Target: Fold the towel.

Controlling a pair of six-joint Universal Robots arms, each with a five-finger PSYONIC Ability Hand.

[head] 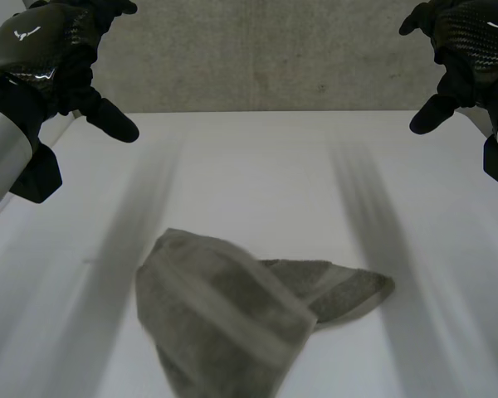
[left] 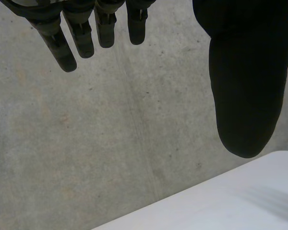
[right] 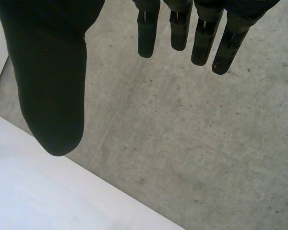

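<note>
Lying at the lower centre of the head view, nearest the camera, the towel (head: 199,332) is a loose grey heap on the table (head: 257,174), neither flat nor folded. Its bulk sits slightly left of centre and runs off the bottom edge of the frame. A narrower flap (head: 353,290) tapers toward the right. Long axis: roughly left to right across the frame, rising a little at the flap end. A paler band (head: 241,319) crosses the bulk diagonally.

Beyond the towel the white table runs up to its far edge. Both hands hang above that far part, well apart from the cloth: left hand (head: 54,58) at upper left, right hand (head: 465,50) at upper right. In the left wrist view the fingers (left: 67,43) are straight, the thumb (left: 245,96) is spread wide, and nothing is held. The right wrist view shows the same. Both hands are slack and empty.

Key relation: the towel lies between the hands and toward the frame bottom, so each must come down and inward. Judgement: the left is nearer the bulk, the right nearer the flap. Folding has not begun, and the towel probably needs spreading first.

Farthest back is a grey concrete floor (head: 266,58).
</note>
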